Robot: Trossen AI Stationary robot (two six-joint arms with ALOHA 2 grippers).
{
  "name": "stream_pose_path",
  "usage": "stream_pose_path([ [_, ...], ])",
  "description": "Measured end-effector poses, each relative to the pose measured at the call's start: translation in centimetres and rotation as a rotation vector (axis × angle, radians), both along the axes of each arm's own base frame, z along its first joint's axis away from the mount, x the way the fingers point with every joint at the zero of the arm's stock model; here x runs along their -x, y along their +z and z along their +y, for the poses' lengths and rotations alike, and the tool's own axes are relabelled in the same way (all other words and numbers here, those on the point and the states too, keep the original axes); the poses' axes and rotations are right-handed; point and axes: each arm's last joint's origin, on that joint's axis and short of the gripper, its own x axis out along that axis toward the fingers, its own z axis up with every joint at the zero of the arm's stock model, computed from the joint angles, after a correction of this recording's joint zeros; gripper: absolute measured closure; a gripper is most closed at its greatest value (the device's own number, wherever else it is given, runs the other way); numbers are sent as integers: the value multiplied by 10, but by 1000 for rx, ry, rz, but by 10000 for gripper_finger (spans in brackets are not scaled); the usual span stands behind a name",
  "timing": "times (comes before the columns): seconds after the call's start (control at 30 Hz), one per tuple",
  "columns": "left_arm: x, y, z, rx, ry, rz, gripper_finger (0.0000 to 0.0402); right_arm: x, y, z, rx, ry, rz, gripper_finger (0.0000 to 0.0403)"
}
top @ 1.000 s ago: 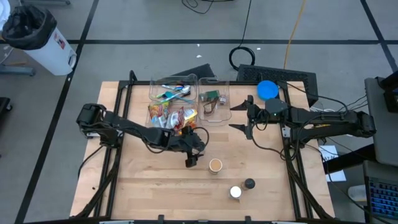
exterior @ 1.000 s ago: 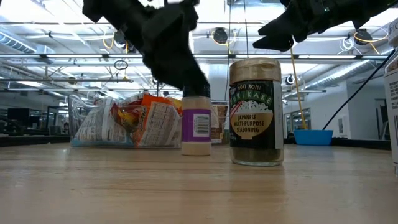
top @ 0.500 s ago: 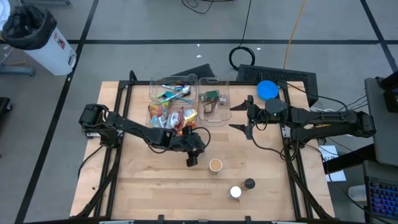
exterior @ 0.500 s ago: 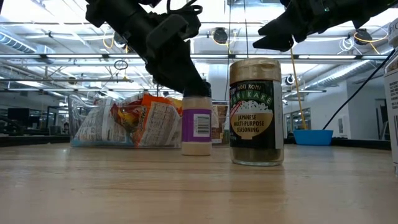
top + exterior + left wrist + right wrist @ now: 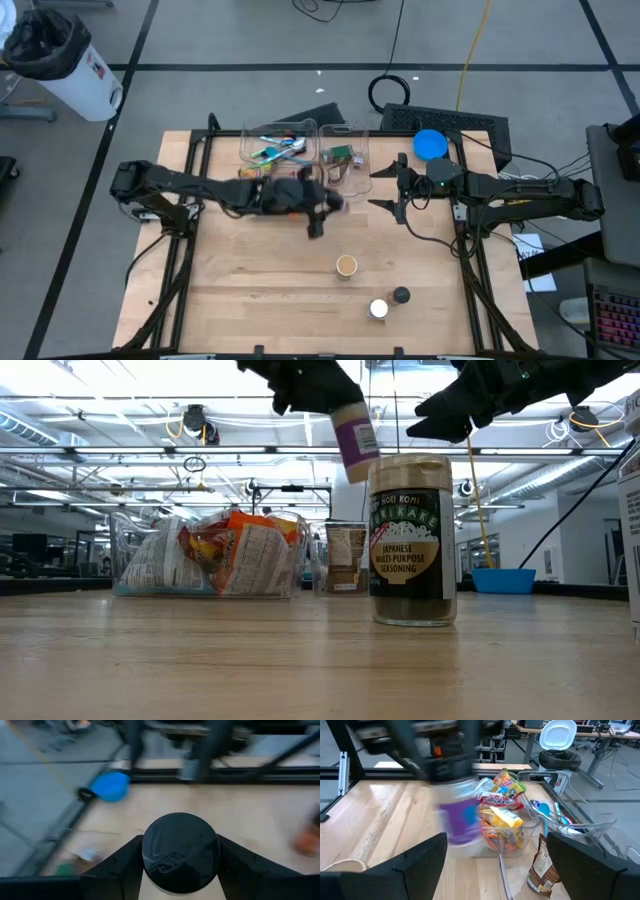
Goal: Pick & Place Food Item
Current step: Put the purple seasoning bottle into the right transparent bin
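A small white bottle (image 5: 355,440) with a purple label and a black cap (image 5: 180,852) hangs in the air, with my left gripper (image 5: 318,212) shut on it, just in front of the clear bin of snack packets (image 5: 272,178). In the right wrist view the bottle (image 5: 462,822) shows blurred. My right gripper (image 5: 385,187) stands open and holds nothing, above the table's far right part, pointing toward the bins. My left gripper pinches the bottle's black cap (image 5: 150,855) between its two fingers, one on each side. The fingers (image 5: 310,380) come at it from above and from the table's left, slanting down. The bottle hangs tilted below them, its base (image 5: 362,472) clear of the table.
A furikake seasoning jar (image 5: 412,540) stands on the table, seen from above as a tan lid (image 5: 346,265). Near the front edge stand a white-topped item (image 5: 378,309) and a dark one (image 5: 401,295). A second clear bin (image 5: 343,165) and a blue disc (image 5: 430,144) lie at the far side.
My left gripper has risen off the table with the purple-label bottle and gone toward the far edge, near the bins. The bottle stood upright on the wood before; now it is lifted clear and tilted. My right arm has kept still.
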Motion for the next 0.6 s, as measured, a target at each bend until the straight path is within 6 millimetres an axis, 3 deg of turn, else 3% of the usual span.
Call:
stream_pose_path([
  [0.13,-10,5,34,-40,47,-31,196,0,1,0,2,-1,-9,71],
  [0.37,-34,-39,91,10,66,-14,196,0,1,0,3,-2,-15,71],
  [0.6,-44,-83,123,57,137,74,196,0,1,0,3,-3,-15,71],
])
